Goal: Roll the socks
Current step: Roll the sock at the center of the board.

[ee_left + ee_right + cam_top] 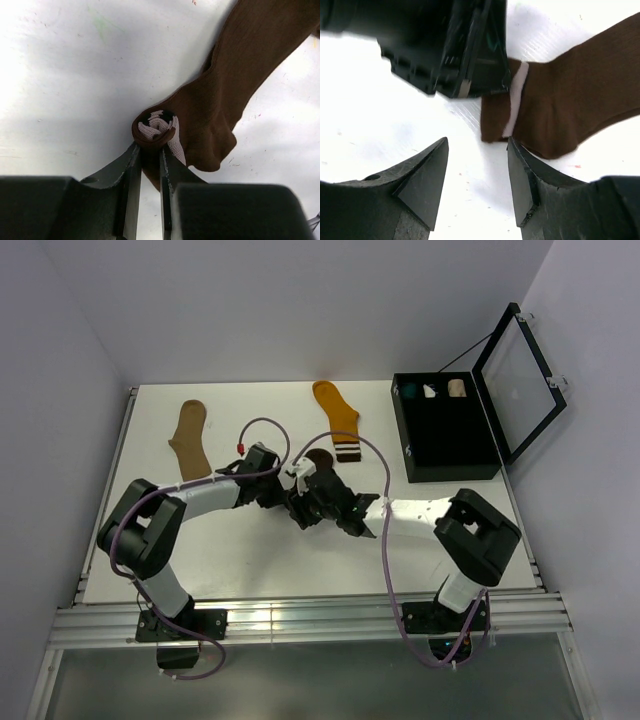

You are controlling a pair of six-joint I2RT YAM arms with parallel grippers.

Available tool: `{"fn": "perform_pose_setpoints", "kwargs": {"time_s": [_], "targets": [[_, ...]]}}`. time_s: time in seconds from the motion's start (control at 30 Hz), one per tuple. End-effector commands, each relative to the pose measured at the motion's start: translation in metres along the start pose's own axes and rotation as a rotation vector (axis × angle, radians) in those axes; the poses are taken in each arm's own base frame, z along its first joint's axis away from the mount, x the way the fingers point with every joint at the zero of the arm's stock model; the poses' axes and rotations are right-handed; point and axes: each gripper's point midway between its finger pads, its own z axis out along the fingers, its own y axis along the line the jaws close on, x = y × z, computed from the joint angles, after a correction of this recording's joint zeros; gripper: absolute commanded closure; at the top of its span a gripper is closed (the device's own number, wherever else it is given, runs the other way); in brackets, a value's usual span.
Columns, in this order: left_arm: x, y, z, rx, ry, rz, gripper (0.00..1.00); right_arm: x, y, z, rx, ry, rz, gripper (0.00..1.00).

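The dark brown sock [240, 75] lies on the white table, its white-striped cuff end rolled into a small coil [156, 127]. My left gripper [150, 150] is shut on that coil, the fabric pinched between its fingers. My right gripper [477, 150] stands open just short of the sock [575, 105], nothing between its fingers; the left gripper's body [450, 45] looms right ahead of it. In the top view both grippers [290, 498] [315, 500] meet mid-table and hide most of the brown sock [318, 458]. The tan sock [190, 438] and mustard-orange sock [338, 418] lie flat farther back.
A black box [445, 435] with its lid open stands at the back right and holds small teal, white and cream bundles in its far end. The table's edge rails run along the left and near sides.
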Motion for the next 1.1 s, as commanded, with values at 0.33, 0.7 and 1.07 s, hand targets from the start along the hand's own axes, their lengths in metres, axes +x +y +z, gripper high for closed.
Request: {"fn": "perform_pose_setpoints", "kwargs": {"time_s": [0.33,0.7,1.07], "targets": [[0.01,0.029,0.003,-0.07,0.092,0.08,0.78,-0.005,0.005,0.027,0.153,-0.073,-0.284,0.43],[0.013,0.029,0.004,-0.062,0.105,0.074,0.78,0.011,-0.001,0.049,0.2,-0.047,-0.31,0.5],[0.011,0.025,-0.001,-0.044,0.089,0.058,0.72,0.027,0.001,0.053,0.176,-0.023,-0.276,1.0]]}}
